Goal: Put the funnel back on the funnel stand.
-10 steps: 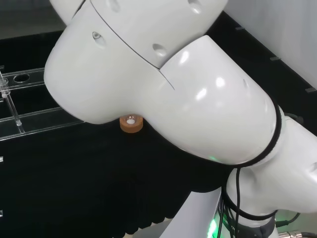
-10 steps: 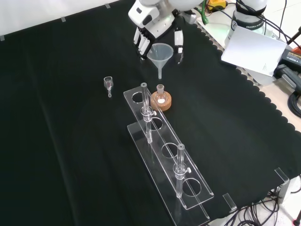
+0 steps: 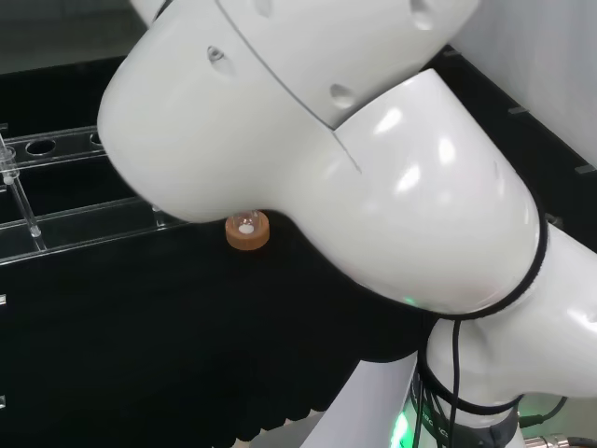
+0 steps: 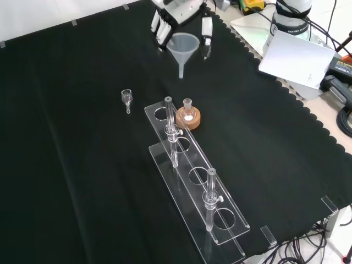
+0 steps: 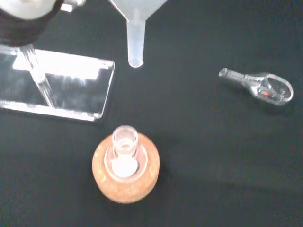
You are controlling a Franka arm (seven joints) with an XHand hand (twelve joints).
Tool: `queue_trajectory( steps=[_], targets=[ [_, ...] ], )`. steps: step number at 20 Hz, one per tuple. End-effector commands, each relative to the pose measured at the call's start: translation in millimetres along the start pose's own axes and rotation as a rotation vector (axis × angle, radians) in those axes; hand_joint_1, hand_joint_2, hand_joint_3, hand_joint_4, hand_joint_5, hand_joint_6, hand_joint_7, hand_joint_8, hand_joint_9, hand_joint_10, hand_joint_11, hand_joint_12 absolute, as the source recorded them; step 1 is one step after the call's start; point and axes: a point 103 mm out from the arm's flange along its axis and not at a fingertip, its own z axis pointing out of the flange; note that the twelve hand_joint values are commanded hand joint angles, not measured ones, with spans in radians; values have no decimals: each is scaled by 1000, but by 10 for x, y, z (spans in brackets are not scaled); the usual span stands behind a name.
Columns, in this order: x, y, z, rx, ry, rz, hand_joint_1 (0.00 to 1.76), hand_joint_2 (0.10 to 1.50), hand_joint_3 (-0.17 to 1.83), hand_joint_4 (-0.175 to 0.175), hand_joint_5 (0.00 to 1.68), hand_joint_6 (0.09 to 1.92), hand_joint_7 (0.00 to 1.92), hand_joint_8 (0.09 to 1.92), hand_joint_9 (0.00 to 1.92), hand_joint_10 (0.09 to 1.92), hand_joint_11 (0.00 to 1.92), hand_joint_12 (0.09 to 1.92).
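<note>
A clear plastic funnel hangs upright in the air at the top of the front view, with my hand shut on its cone, fingers on both sides. Its spout points down, well above the cloth. The clear funnel stand, a long rack with round holes and two upright posts, lies nearer the camera in the front view, lower than the funnel; its end is in the wrist view and a part at the left of the head view.
A small flask on a cork ring stands beside the rack's far end, seen as well in the head view and the wrist view. A small clear glass piece lies on the cloth, left of the rack in the front view. White papers lie at the right.
The hand has lifted the funnel higher and farther from the rack in the front view. The arm's links have shifted in the head view.
</note>
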Motion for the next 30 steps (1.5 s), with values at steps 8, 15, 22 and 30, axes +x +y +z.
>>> queue_trajectory(
  steps=[8, 15, 22, 30],
  targets=[
    [357, 144, -504, -40, -2, -53, 764, 709, 486, -53, 705, 851, 748, 746, 1166, 413, 694, 1182],
    [600, 409, -497, -21, -9, -100, 765, 708, 488, -55, 704, 852, 746, 748, 1164, 417, 703, 1178],
    [630, 712, -420, -9, 0, -117, 767, 708, 490, -56, 704, 853, 744, 750, 1162, 419, 710, 1173],
    [687, 939, -353, -18, 1, -138, 768, 708, 492, -55, 706, 854, 743, 751, 1162, 421, 718, 1168]
  ],
)
